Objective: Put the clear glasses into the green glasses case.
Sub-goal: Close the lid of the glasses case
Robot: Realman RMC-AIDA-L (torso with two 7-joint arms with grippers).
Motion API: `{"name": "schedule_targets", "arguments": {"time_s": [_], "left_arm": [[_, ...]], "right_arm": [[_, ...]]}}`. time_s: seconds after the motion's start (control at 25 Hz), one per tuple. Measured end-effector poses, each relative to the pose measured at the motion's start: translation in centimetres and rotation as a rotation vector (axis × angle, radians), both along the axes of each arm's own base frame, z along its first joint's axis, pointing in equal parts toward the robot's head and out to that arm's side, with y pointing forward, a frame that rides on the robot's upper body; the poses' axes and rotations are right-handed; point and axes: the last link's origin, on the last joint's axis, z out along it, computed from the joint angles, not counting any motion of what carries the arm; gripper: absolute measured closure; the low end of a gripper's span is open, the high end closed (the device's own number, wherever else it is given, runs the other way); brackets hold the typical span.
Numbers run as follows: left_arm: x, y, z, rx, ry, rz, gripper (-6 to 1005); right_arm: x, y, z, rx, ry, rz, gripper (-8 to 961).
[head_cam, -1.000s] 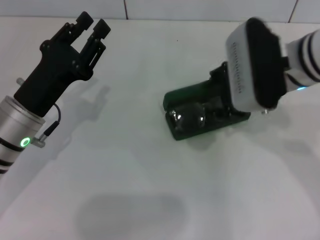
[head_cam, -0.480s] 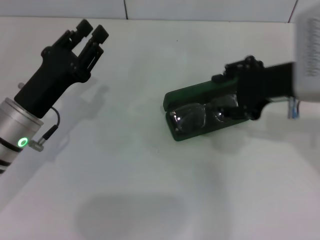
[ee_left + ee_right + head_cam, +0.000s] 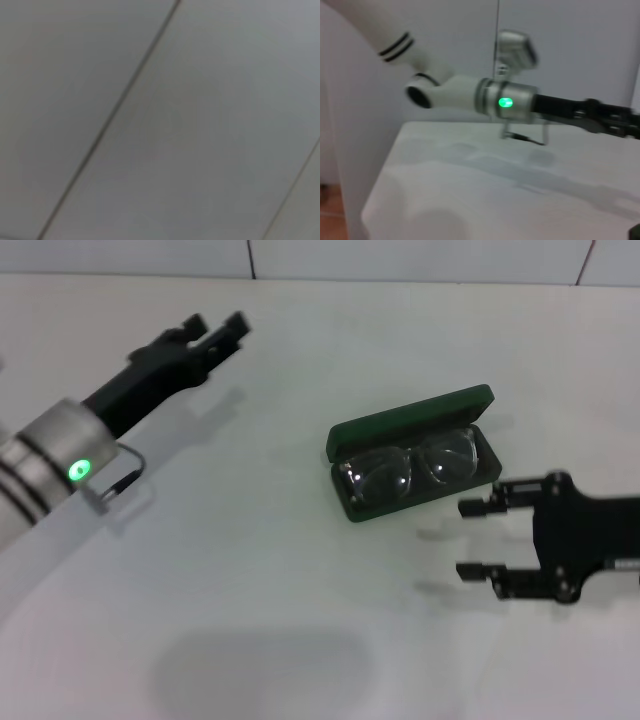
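We are finding the clear glasses (image 3: 410, 468) lying inside the open green glasses case (image 3: 412, 427) near mid-counter (image 3: 300, 570), lid raised. The right tool (image 3: 475, 538), which was over the case half a second ago, is now standing just beside it, fingers spread and empty, so we are judging the placement done. The left tool (image 3: 215, 332) is hovering well apart, fingers partly open. The right wrist view is showing the left arm (image 3: 510, 102) side-on; the left wrist view is showing only blank surface.
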Motion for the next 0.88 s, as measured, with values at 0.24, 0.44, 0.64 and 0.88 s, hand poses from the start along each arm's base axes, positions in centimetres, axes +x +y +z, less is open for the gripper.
{"name": "schedule_targets", "arguments": {"time_s": [0.24,0.44,0.64,0.88], "left_arm": [[5.8,4.8,-2.8,-0.211,0.158,-0.097,196],[11.4,6.2,-6.4,-0.356,0.337,-0.205,140],[14.6,6.5,-7.2,-0.455,0.455,-0.26,136],[14.2,6.6,-7.4,-0.457,0.494,-0.228,130]], "right_arm": [[1.8,-0.4,-2.8,-0.042,0.023,-0.037,369],[2.0,-0.2,-3.7,-0.071,0.03,-0.066,370],[2.8,-0.3,-3.8,-0.046,0.017,-0.087,370],[3.1,-0.5,-4.1,-0.027,0.017,-0.079,369]]}}
